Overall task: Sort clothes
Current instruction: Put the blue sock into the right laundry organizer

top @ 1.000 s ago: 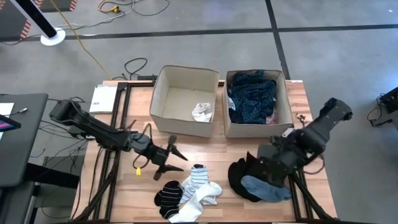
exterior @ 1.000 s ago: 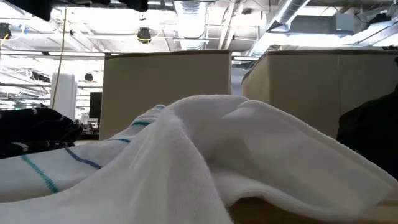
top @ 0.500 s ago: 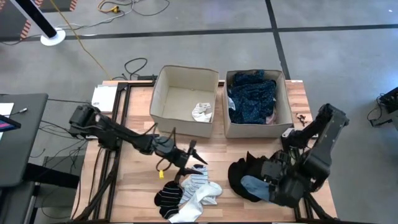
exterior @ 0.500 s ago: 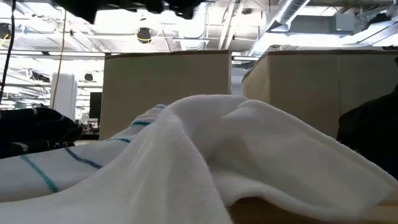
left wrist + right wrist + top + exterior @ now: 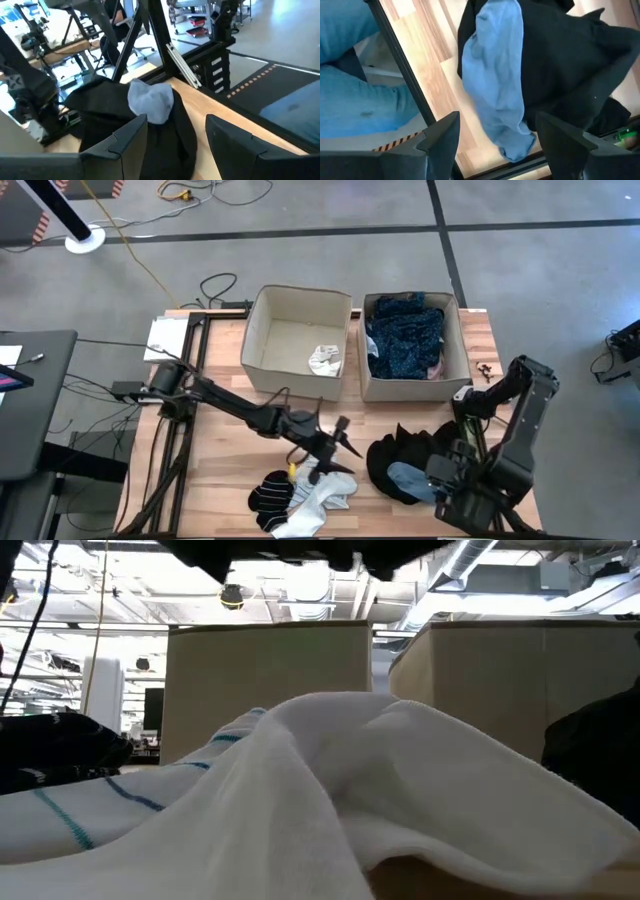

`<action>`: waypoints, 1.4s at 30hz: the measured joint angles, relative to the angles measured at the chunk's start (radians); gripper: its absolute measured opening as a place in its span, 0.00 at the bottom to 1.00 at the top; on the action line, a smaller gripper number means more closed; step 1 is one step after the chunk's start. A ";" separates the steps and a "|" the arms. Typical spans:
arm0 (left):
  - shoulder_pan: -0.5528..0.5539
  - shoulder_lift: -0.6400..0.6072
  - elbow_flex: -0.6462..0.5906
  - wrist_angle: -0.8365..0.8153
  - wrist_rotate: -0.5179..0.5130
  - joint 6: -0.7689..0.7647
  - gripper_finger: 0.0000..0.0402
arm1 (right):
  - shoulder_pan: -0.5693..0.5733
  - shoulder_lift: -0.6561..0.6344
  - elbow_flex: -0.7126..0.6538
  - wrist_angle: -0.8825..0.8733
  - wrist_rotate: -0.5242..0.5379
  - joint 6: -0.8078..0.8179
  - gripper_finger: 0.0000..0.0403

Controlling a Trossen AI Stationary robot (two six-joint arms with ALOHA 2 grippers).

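1. Clothes lie in two heaps on the near half of the worktop (image 5: 225, 470): a sock pile (image 5: 300, 492) of white, teal-striped and black-and-white striped socks, and to its right a black garment (image 5: 400, 460) with a light blue piece (image 5: 410, 478) on top.
2. More clothes are already in the two bins at the far edge. The left bin (image 5: 262, 330) holds one white sock (image 5: 325, 360); the right bin (image 5: 455, 340) is filled with a dark blue patterned garment (image 5: 405, 340) and a bit of pink at its edge.
3. My left fingers (image 5: 335, 450) reach across the middle of the worktop and hang well above the far edge of the sock pile, spread open and holding nothing. Past them, my left wrist view shows the black garment and the light blue piece.
4. My right fingers (image 5: 492, 145) hang over the near right corner, above the light blue piece and the black garment, also open and empty.
5. From worktop height, a white sock (image 5: 400, 790) fills the foreground, with a teal-striped one (image 5: 120, 810) beside it, and both bins stand behind.
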 joint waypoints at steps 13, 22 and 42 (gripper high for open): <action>0.051 0.201 0.219 -0.095 0.051 -0.143 0.49 | 0.010 0.002 -0.007 -0.001 0.097 0.006 0.69; 0.068 0.301 0.333 -0.100 0.155 -0.224 0.49 | 0.009 0.002 -0.007 -0.007 0.133 -0.004 0.69; 0.080 0.340 0.406 -0.150 0.110 -0.248 0.43 | -0.003 0.002 -0.006 -0.009 0.182 -0.001 0.69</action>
